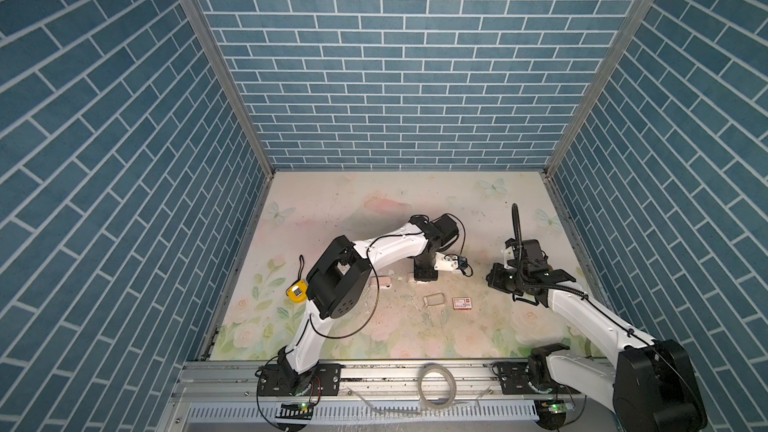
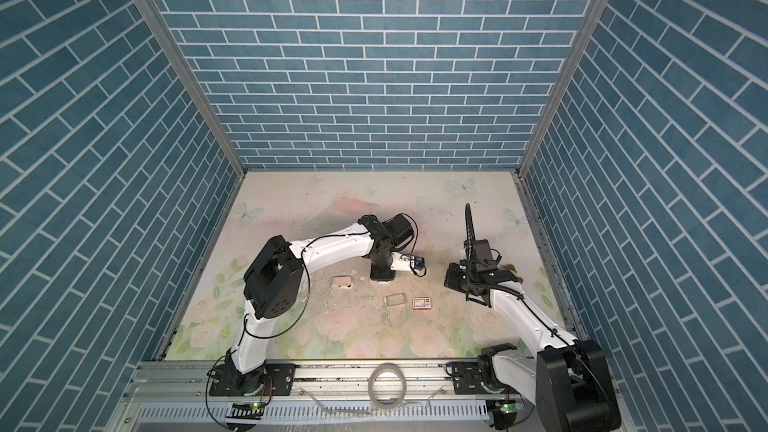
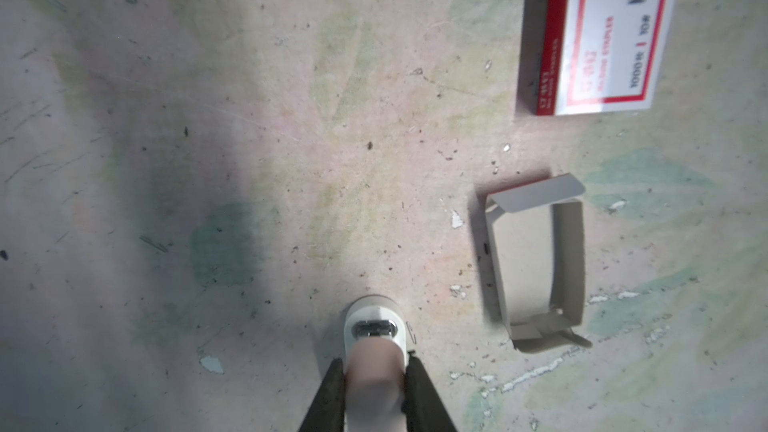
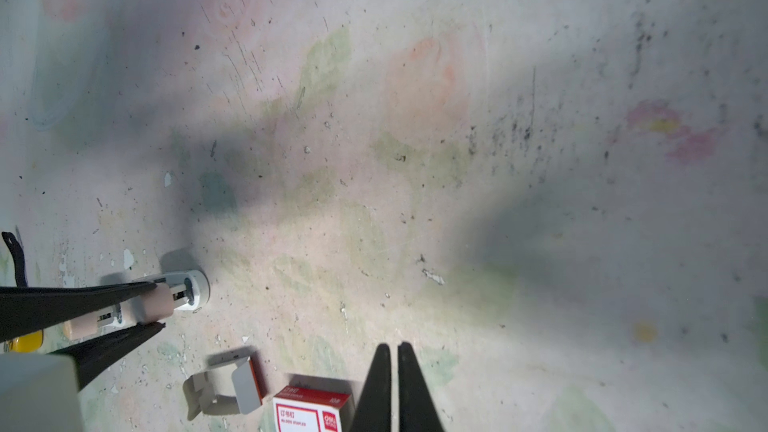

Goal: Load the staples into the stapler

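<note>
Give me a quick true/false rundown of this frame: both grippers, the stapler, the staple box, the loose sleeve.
1. The left gripper is opening around the stapler. True.
2. The right gripper holds the red-and-white box. False: its jaws are shut on nothing, and the box lies free beside it.
3. The grey cardboard sleeve lies open and empty near the box. True.
4. The yellow tape measure sits between the box and the sleeve. False: in a top view it lies far off to the left of both.
</note>
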Controlling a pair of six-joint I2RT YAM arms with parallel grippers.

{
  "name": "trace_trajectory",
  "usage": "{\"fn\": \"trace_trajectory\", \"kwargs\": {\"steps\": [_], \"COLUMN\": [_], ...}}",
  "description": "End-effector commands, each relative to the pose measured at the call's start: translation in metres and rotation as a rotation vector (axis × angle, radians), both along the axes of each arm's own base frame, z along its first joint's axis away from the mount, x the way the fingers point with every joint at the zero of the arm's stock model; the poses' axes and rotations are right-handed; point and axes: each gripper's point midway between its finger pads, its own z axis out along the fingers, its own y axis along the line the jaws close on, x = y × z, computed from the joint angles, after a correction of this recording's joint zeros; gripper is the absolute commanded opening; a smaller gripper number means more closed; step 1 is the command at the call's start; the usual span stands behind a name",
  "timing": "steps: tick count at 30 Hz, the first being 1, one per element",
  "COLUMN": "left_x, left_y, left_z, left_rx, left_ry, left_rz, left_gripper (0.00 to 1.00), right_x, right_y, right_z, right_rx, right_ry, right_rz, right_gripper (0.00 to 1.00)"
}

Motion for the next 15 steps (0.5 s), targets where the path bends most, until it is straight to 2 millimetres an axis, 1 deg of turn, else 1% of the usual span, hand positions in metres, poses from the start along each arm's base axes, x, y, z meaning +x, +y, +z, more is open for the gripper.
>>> {"fn": "trace_trajectory", "kwargs": {"steps": [1,9,15], "left_x": [-0.0028,-0.0038,-0.0032], "left_y": [-0.0004,0.0006,0.0012], "left_z": [0.0077,0.0076,0.0082], "left_rx": [-0.016,-0.021,-0.017], "left_ry": [-0.011,-0.015,-0.019], "left_rz": [0.0,-0.001,-0.003], "left_gripper": [0.28,0.37,0.4], "right_x": [-0.0051,-0.005,-0.0046], "right_y": [-0.0054,-0.0057,-0.0054], "right_z": [-0.0023,-0.0015,-0.0011], "right_rx": [-0.023,-0.024,-0.023], "right_ry": [0.003,0.001,0.0], "right_rz": [-0.002,-0.003,-0.002], "right_gripper": [0.09,0.09,0.09]}}
